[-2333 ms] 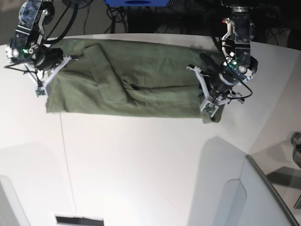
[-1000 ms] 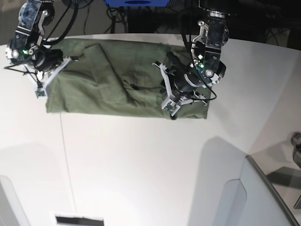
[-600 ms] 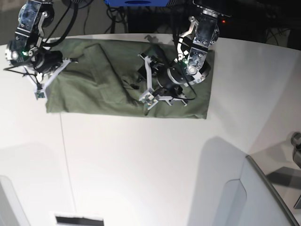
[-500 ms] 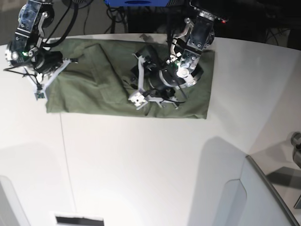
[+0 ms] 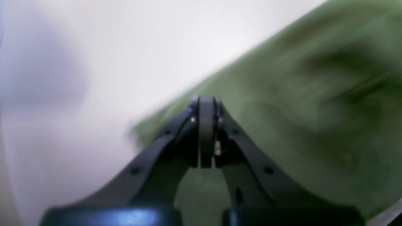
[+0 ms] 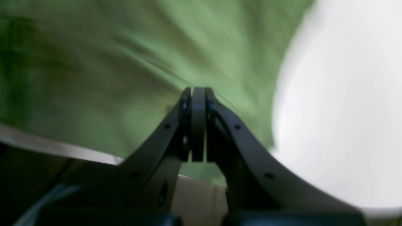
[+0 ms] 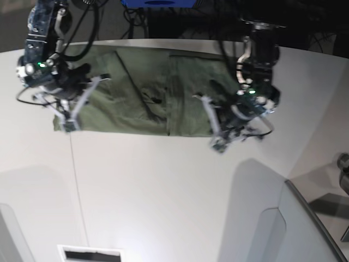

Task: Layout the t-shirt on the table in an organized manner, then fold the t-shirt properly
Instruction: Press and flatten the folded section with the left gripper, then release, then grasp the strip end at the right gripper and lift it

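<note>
Base view: t-shirt (image 7: 147, 93), flattened and part-folded into a band on the surface (image 7: 163, 191), lies beneath both jaws, each fully closed and apparently gripping nothing; further folds likely remain.

One t-shirt (image 7: 147, 93), one table (image 7: 163, 191), two arms.

Olive-green t-shirt (image 7: 147, 93) lies folded, wrinkled, on the white table (image 7: 163, 191).
</note>
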`<action>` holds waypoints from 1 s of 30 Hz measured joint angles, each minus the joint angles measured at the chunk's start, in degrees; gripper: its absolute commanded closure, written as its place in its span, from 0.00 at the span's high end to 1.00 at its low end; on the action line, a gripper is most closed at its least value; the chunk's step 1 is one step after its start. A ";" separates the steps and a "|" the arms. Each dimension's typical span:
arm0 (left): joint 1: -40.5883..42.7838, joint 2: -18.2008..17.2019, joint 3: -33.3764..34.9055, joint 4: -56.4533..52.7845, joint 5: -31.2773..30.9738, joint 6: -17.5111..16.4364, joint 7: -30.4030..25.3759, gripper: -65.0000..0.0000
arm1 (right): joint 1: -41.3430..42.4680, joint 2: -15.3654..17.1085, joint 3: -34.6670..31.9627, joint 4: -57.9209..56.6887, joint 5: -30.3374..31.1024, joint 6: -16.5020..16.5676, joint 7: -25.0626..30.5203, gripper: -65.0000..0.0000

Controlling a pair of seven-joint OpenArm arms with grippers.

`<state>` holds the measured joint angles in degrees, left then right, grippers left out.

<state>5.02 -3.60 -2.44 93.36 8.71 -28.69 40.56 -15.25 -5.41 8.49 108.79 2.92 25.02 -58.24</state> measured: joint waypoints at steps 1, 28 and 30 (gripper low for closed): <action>0.61 -1.53 -1.27 -0.76 0.02 -0.02 0.50 0.00 | 0.15 -0.04 -2.49 -0.15 0.02 0.02 -0.35 0.01; 10.84 -14.19 -23.80 -6.62 -25.14 -0.02 -8.26 0.00 | 11.78 21.29 34.53 -51.08 50.75 14.73 -10.19 0.91; 11.41 -14.16 -25.00 -6.97 -25.24 -0.44 -8.24 0.00 | 12.79 21.03 34.51 -52.63 49.13 14.91 -9.68 0.91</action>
<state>16.43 -17.76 -27.44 86.39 -16.53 -29.12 32.32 -2.46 15.62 43.00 56.16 52.05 39.92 -67.92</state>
